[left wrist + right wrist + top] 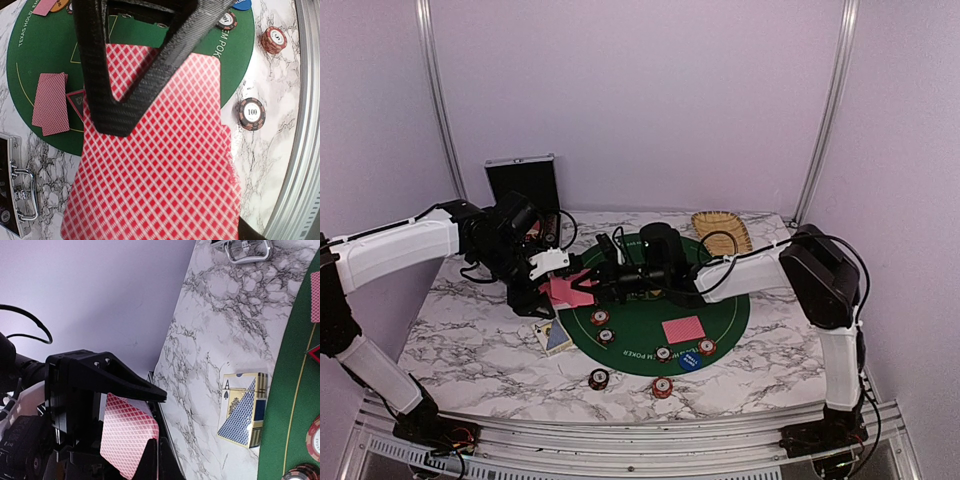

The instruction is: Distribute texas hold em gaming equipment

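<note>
Red-backed cards [165, 175], judged light, slick and bendable, are clamped by the left gripper [552, 280]; one card's free edge, best pinched lightly, is gripped by the closed right gripper [598, 282].

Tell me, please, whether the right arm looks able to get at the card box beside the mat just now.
Probably not yet. The card box lies uncovered close by, but the right hand is shut on a red-backed card, so it would have to let that go first.
</note>
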Robot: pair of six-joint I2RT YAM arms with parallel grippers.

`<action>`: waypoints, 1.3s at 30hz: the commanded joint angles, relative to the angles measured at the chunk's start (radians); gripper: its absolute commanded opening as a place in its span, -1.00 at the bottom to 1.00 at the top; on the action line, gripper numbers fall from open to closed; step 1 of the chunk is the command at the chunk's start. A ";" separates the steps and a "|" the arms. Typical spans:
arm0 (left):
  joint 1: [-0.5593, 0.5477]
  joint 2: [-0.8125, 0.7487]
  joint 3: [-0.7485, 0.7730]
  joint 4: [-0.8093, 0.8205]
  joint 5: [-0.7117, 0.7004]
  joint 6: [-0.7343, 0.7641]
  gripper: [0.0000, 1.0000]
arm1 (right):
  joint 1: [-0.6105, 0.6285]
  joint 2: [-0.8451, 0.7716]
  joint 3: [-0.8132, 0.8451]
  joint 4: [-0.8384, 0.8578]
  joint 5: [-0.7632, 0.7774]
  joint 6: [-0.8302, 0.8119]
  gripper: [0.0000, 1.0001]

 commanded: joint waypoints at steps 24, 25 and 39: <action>-0.001 -0.005 0.035 0.003 0.019 0.001 -0.95 | -0.037 -0.084 -0.069 0.011 -0.029 0.001 -0.59; -0.001 -0.005 0.034 0.003 0.020 0.003 -0.95 | -0.036 -0.086 -0.069 0.010 -0.031 0.002 -0.59; -0.001 -0.012 0.024 0.003 0.016 0.006 -0.96 | -0.044 -0.132 -0.067 -0.129 -0.022 -0.084 -0.75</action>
